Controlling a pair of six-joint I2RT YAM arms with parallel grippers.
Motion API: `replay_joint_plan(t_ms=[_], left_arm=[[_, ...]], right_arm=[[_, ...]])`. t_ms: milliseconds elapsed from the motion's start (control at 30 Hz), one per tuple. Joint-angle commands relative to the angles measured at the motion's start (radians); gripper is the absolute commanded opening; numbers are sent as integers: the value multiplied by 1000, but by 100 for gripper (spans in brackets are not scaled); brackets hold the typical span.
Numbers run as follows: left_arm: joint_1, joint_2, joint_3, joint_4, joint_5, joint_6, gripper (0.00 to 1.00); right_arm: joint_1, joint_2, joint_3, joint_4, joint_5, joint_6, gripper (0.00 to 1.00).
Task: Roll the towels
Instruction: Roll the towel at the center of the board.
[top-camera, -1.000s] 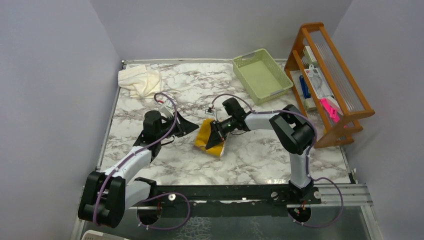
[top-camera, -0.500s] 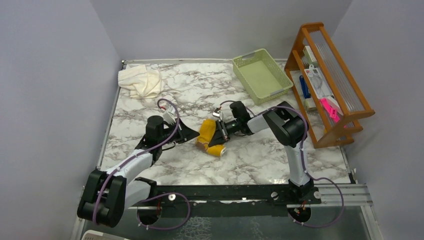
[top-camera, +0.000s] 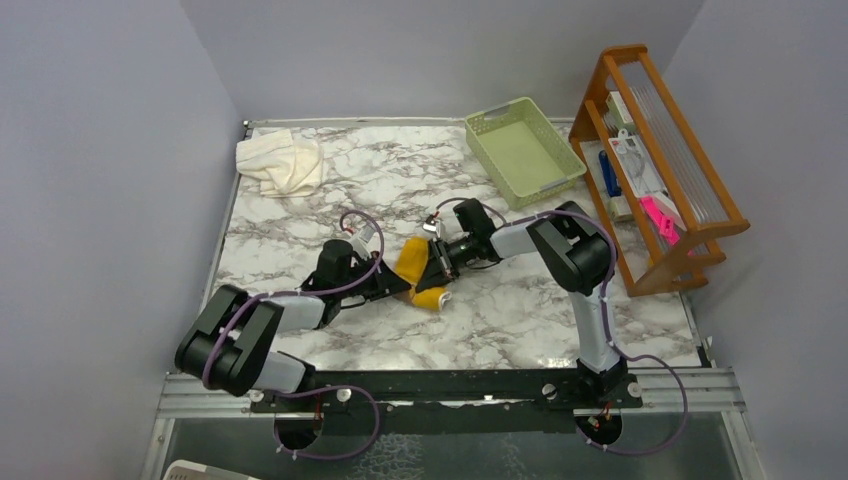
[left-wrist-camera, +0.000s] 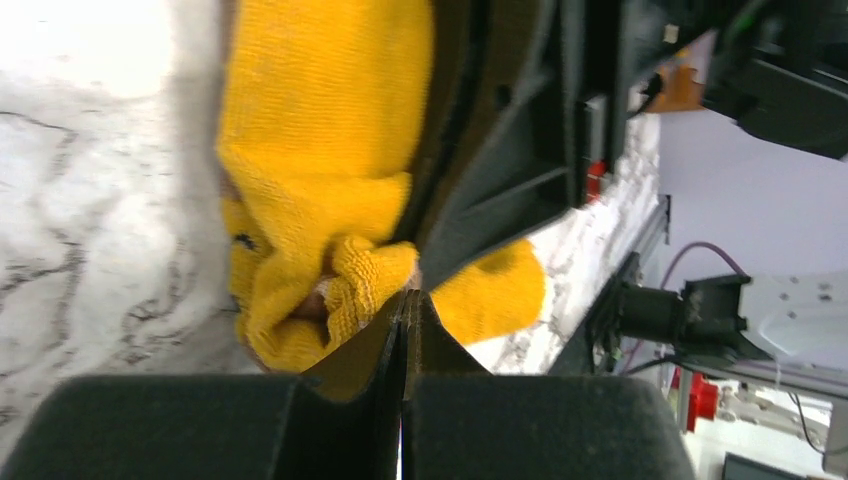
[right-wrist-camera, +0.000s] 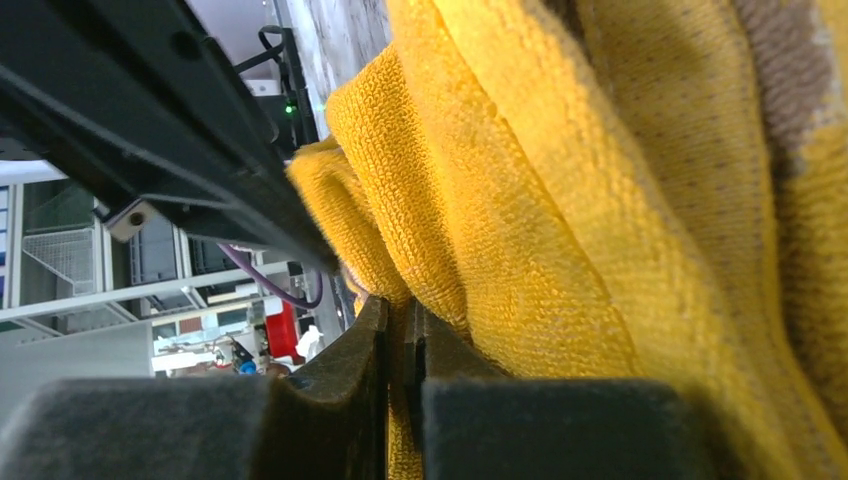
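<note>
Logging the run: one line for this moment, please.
yellow towel: partly rolled | right gripper: shut on it | left gripper: shut, tips at towel | cream towel: crumpled

Even soft overhead light, blurred wrist close-ups

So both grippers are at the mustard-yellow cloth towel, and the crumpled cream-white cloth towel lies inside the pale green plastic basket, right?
Not inside: the top external view shows the cream-white cloth towel on the marble table, in its far left corner, apart from the pale green plastic basket. The rest is right.
</note>
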Motion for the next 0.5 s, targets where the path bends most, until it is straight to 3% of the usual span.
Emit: replay_joint_plan(t_ms=[0, 67, 133, 300, 467], left_arm=[[-2, 104, -13, 78, -124, 42, 0], [-2, 132, -16, 81, -163, 47, 0], [-2, 146, -21, 80, -196, 52, 0], [-2, 172, -21, 79, -216, 61, 0], [-1, 183, -33, 79, -219, 63, 0]], right_arm=[[0, 10, -9, -94, 180, -114, 11], [0, -46, -34, -83, 207, -141, 34], [1, -111, -61, -72, 251, -170, 48], [0, -251, -120, -51, 420, -275, 53], [3, -491, -287, 144, 538, -394, 57]])
